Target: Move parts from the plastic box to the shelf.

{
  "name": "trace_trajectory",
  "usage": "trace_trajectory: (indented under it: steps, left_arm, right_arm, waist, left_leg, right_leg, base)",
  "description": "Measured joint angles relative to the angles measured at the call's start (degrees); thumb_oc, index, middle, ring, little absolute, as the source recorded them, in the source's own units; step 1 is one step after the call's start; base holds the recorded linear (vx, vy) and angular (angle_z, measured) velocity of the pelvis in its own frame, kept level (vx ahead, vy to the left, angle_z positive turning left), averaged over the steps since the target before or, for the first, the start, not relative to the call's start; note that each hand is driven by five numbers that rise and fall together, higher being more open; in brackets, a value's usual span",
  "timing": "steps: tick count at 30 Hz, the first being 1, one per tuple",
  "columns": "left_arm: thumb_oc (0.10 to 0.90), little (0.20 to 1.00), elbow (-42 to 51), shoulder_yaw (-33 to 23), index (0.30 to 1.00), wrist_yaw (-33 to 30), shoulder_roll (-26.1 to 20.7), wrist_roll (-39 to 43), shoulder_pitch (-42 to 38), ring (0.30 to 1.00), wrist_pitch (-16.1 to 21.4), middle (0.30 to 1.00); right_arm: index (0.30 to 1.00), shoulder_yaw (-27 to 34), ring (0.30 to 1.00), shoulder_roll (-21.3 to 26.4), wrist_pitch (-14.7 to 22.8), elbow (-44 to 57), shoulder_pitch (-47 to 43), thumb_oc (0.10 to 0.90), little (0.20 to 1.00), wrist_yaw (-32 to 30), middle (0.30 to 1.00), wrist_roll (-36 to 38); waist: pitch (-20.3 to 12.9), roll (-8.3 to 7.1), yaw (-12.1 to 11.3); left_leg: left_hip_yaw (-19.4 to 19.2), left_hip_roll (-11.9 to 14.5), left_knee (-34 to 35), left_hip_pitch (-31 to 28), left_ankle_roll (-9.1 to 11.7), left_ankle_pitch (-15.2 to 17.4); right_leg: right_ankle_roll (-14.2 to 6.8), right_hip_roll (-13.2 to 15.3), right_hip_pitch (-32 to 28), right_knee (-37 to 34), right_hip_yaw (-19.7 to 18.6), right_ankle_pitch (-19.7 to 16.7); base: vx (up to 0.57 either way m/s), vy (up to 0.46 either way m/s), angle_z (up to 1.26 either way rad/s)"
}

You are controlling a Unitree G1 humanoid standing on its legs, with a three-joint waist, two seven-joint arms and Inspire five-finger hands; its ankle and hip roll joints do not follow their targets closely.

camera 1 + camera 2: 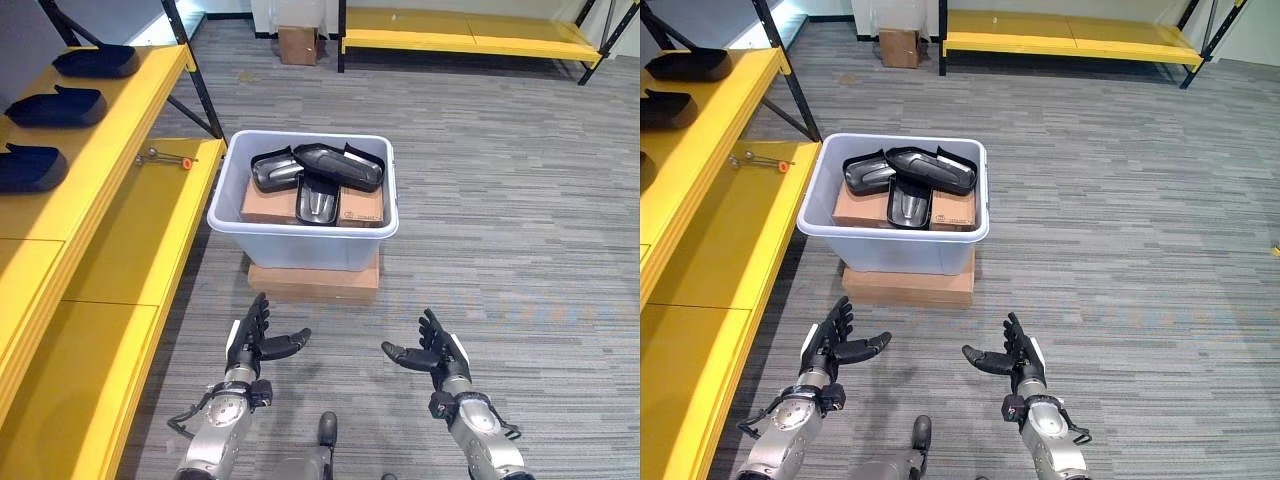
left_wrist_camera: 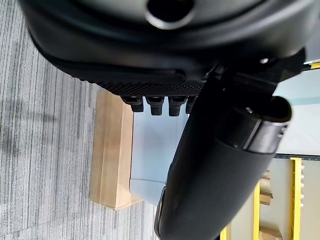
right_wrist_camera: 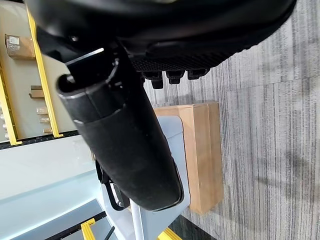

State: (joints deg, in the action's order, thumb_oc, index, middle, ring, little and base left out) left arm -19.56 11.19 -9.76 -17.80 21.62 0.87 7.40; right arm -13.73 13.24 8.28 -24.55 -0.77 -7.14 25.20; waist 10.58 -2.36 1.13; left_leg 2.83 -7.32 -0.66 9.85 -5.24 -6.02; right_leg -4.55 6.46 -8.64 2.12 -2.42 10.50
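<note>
Item one: plastic box [image 1: 300,240], pale grey, centre of the frame, standing on a flat cardboard box [image 1: 313,283] on the grey floor [image 1: 520,200]. I see it just beside the lower board of the yellow shelf [image 1: 130,250] at the left of the frame.

Item two: parts [image 1: 318,172], glossy black moulded pieces, lying heaped inside the box on top of a brown carton [image 1: 268,205] that fills its bottom. One narrower piece points toward the near wall of the box.

Item three: three more black parts [image 1: 55,106] in a row on the upper shelf board, upper left of the frame, apart from one another.

Item four: a small metal tool with an orange tip [image 1: 166,158] on the lower shelf board, near the box's far left corner.

Item five: my left hand [image 1: 250,340], lower centre-left, fingers straight and spread, thumb out, holding nothing, short of the box.

Item six: my right hand [image 1: 432,352], lower centre-right, fingers likewise apart and empty, palm turned inward.

Item seven: a second yellow shelf [image 1: 460,35] along the top of the frame, a small cardboard box [image 1: 297,44] beside it.
</note>
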Motion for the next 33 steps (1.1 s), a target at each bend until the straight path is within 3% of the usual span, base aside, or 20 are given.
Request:
trace_trajectory:
  steps: [3, 4, 5, 7, 8, 10, 11, 12, 13, 15, 17, 21, 22, 27, 33]
  left_arm:
    - [0.9, 1.0, 0.0, 0.4, 1.0, 0.0, 0.2, -0.1, -0.3, 1.0, 0.0, 1.0]
    - [0.9, 1.0, -0.2, 0.8, 1.0, 0.1, 0.6, -0.1, 0.0, 1.0, -0.1, 1.0]
    - [0.9, 1.0, 0.0, 1.6, 1.0, 0.0, 0.8, -0.2, 0.2, 1.0, -0.1, 1.0]
    - [0.9, 1.0, 0.4, 1.5, 1.0, 0.1, 0.5, -0.6, 0.5, 1.0, 0.0, 1.0]
    - [0.9, 1.0, 0.3, 2.0, 1.0, 0.3, 0.7, -0.7, 0.5, 1.0, -0.1, 1.0]
    - [0.9, 1.0, 0.3, 2.0, 1.0, 0.1, 1.0, -1.8, 1.3, 1.0, -0.6, 1.0]
    - [0.9, 1.0, 0.3, 1.8, 1.0, 0.0, 1.0, -1.8, 1.7, 1.0, -1.0, 1.0]
    - [0.9, 1.0, 0.3, 1.3, 1.0, 0.3, 0.8, -1.7, 1.5, 1.0, -0.9, 1.0]
    - [0.9, 1.0, 0.3, 0.9, 1.0, 0.5, 0.3, -1.7, 1.0, 1.0, -0.9, 1.0]
    - [0.9, 1.0, -0.5, 0.6, 1.0, 1.1, -0.1, -1.8, 0.3, 1.0, -0.9, 1.0]
    - [0.9, 1.0, -1.2, 0.2, 1.0, 1.4, 0.2, -1.9, 1.3, 1.0, -0.8, 1.0]
    - [0.9, 1.0, -1.4, -0.2, 1.0, 1.4, 1.6, -2.2, 3.9, 1.0, -1.0, 1.0]
    - [0.9, 1.0, -1.4, -0.2, 1.0, 1.4, 2.0, -2.2, 3.9, 1.0, -1.0, 1.0]
    - [0.9, 1.0, -0.5, 0.2, 1.0, 1.3, 3.5, -2.2, 0.3, 1.0, -0.8, 1.0]
    - [0.9, 1.0, -0.4, 0.5, 1.0, 1.2, 3.5, -2.1, -2.7, 1.0, -0.7, 1.0]
  right_arm:
    - [1.0, 0.6, 1.0, 0.1, 0.0, 0.1, -0.2, 0.9, 1.0, 0.0, 1.0, 0.0]
    - [1.0, 1.0, 1.0, 0.3, -0.1, 0.2, 0.4, 0.9, 1.0, 0.0, 1.0, 0.0]
    - [1.0, 1.2, 1.0, 0.7, -0.1, 0.2, 1.9, 0.9, 1.0, -0.2, 1.0, 0.0]
    - [1.0, 0.1, 1.0, 0.1, 0.2, 0.8, 2.7, 0.9, 1.0, -0.3, 1.0, 0.0]
    - [1.0, 0.9, 1.0, 1.1, 0.1, 1.9, 3.4, 0.9, 1.0, -0.2, 1.0, 0.0]
    - [1.0, 0.7, 1.0, 0.8, -0.9, 1.9, 4.8, 0.9, 1.0, 0.0, 1.0, -0.3]
    - [1.0, 0.4, 1.0, 0.8, -1.3, 2.0, 5.4, 0.9, 1.0, 0.4, 1.0, -0.4]
    - [1.0, 0.3, 1.0, 1.2, -1.3, 2.1, 5.3, 0.9, 1.0, 0.7, 1.0, -0.5]
    - [1.0, 0.3, 1.0, 1.3, -1.3, 2.3, 5.2, 0.9, 1.0, 1.0, 1.0, -0.5]
    - [1.0, 0.4, 1.0, 1.3, -1.3, 2.3, 5.5, 0.9, 1.0, 0.8, 1.0, -0.5]
    - [1.0, 0.4, 1.0, 1.5, -1.2, 2.3, 4.8, 0.9, 1.0, 0.9, 1.0, -0.6]
    - [1.0, 0.3, 1.0, 2.0, -1.2, 1.9, 3.7, 0.9, 1.0, 1.2, 1.0, -2.3]
    - [1.0, 0.3, 1.0, 2.4, -1.2, 1.9, 3.4, 0.9, 1.0, 1.2, 1.0, -2.3]
    - [1.0, 0.8, 1.0, 5.5, -0.8, 2.0, -3.3, 0.9, 1.0, 0.5, 1.0, -2.5]
    - [1.0, 1.0, 1.0, 5.3, -0.4, 1.9, -4.5, 0.9, 1.0, 0.4, 1.0, -2.5]
  waist:
    - [0.1, 0.44, 0.4]
    - [0.1, 1.62, 0.5]
    - [0.1, 2.12, 1.0]
    - [0.9, 2.92, 2.1]
    - [1.4, 3.96, 3.1]
    - [1.7, 4.25, 2.8]
    - [2.1, 5.01, 2.6]
    - [2.9, 6.12, 3.3]
    - [3.4, 5.79, 3.5]
    - [4.0, 3.45, 3.5]
    - [3.9, 2.45, 3.2]
    - [3.8, 2.32, 2.7]
    - [3.7, 2.57, 2.5]
    - [3.2, 3.3, 1.9]
    - [3.1, 3.4, 2.0]
  left_leg:
    - [-1.0, 0.2, -1.3, 0.1, -0.4, 1.6]
    - [-0.4, 1.3, -1.2, -0.4, -0.4, 1.5]
    - [0.0, 1.4, -1.5, -1.8, -1.8, 3.1]
    - [-3.1, 0.1, -4.8, -0.5, -3.0, 3.8]
    - [-2.8, 0.9, -4.7, -1.0, -2.7, 5.4]
    - [-4.1, 0.6, -4.8, -2.5, -3.2, 6.6]
    - [-4.5, 0.9, -4.3, -3.6, -3.5, 7.1]
    - [-4.4, 2.2, -3.8, -4.0, -2.7, 7.4]
    - [-4.1, 2.4, -3.4, -4.2, -2.1, 7.3]
    - [-4.1, 1.3, -2.9, -5.8, -0.7, 7.0]
    - [-4.2, 1.1, -2.8, -6.8, -0.4, 8.7]
    - [-2.5, 2.6, -2.1, -11.3, 2.5, 10.5]
    - [-2.3, 3.3, -2.2, -12.0, 3.1, 11.1]
    - [-2.4, 8.0, -2.2, -11.9, 5.4, 12.1]
    - [-2.1, 9.3, -2.0, -12.2, 6.0, 11.8]
  right_leg:
    - [-1.3, -0.6, 2.0, 4.8, 0.1, 1.0]
    - [-1.6, -1.2, 4.3, 10.0, 0.5, 1.8]
    - [-2.0, -1.5, 9.2, 21.0, -0.1, 3.0]
    - [-1.4, -1.3, 18.9, 39.6, 0.7, -1.2]
    - [-1.6, 0.4, 22.4, 45.5, 2.5, -1.0]
    - [-0.5, 3.1, 24.8, 43.0, 6.2, 2.4]
    - [0.9, 5.1, 26.4, 39.4, 11.7, 3.5]
    - [0.0, 2.3, 28.3, 28.2, 12.5, 2.6]
    - [-0.5, 0.6, 28.6, 20.2, 11.0, 0.9]
    - [0.6, 0.7, 28.6, 11.5, 10.9, -3.7]
    - [0.3, 0.8, 27.1, 3.6, 11.0, -9.8]
    - [2.2, 0.2, 21.3, -0.9, 14.0, -20.7]
    - [3.1, -0.7, 20.5, -1.4, 14.2, -21.6]
    - [7.1, -5.5, 19.0, -3.1, 15.6, -20.3]
    - [7.8, -6.7, 18.1, -3.7, 16.3, -18.8]
  base:
    - [0.06, 0.225, -0.12]
    - [-0.04, 0.335, -0.13]
    - [-0.04, 0.334, -0.08]
    - [0.06, 0.238, 0.0]
    - [0.17, 0.176, 0.08]
    - [0.19, 0.07, -0.29]
    - [0.25, -0.059, -0.51]
    - [0.2, -0.065, -0.23]
    - [0.19, -0.091, 0.05]
    - [0.16, -0.088, 0.22]
    - [0.17, -0.105, 0.05]
    - [0.15, -0.12, 0.1]
    - [0.09, -0.089, 0.22]
    - [0.13, -0.146, -0.03]
    - [0.1, -0.079, 0.07]
